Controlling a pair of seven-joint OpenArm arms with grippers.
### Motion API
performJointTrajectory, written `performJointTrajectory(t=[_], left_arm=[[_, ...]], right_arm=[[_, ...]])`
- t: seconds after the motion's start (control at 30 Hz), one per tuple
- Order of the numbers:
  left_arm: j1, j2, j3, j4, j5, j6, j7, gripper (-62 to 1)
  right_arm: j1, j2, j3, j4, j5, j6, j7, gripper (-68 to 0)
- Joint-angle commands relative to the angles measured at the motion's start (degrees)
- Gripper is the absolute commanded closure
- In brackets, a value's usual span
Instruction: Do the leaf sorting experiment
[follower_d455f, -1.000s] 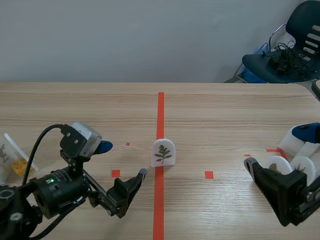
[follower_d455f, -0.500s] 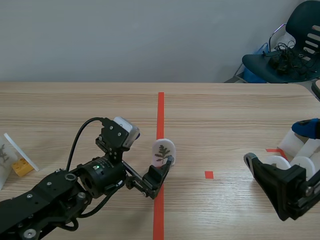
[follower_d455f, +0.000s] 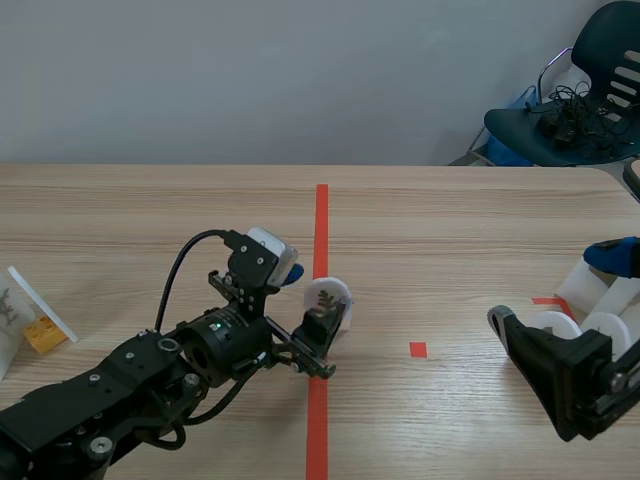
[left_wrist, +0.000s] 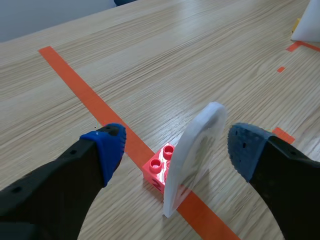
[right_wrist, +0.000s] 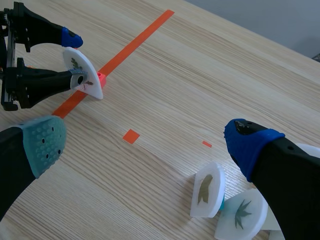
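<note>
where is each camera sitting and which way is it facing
Scene view: between the arms, facing across the table to the wall; left arm at the leaf card.
Left wrist view: on the left arm, looking down past the open left gripper straddling that card.
Right wrist view: on the right arm, past the open right gripper toward the card.
Shared: all three show the card.

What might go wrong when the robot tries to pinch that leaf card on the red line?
1. The leaf card stands on edge on just a small red brick, between the open fingers of the left gripper. If one finger reaches it first, the card may tip over.
2. I cannot tell how firmly the brick holds the card, so it might drop off during a lift.
</note>
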Motion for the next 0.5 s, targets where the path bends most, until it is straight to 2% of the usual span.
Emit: performJointTrajectory(t=[0.0,0.33,0.4,0.47], left_arm=[[-0.3,0.2,0.0,1.0,-0.6,0.0,-1.0,-36.6],[-0.3,0.5,2.1,1.0,-1.0,0.0,-1.0,-7.3],[-0.3,0.5,2.2,1.1,-1.0,0.0,-1.0,-3.9],[-0.3,0.3,2.2,1.3,-1.0,-0.1,-1.0,-4.0]], right_arm=[[0.7,0.0,0.2,1.0,0.4,-0.2,1.1,-67.9],[0.7,0.0,0.2,1.0,0.4,-0.2,1.1,-67.9],[0.7,0.0,0.2,1.0,0.4,-0.2,1.0,-67.9],[0.7,0.0,0.2,1.0,0.4,-0.2,1.0,-67.9]])
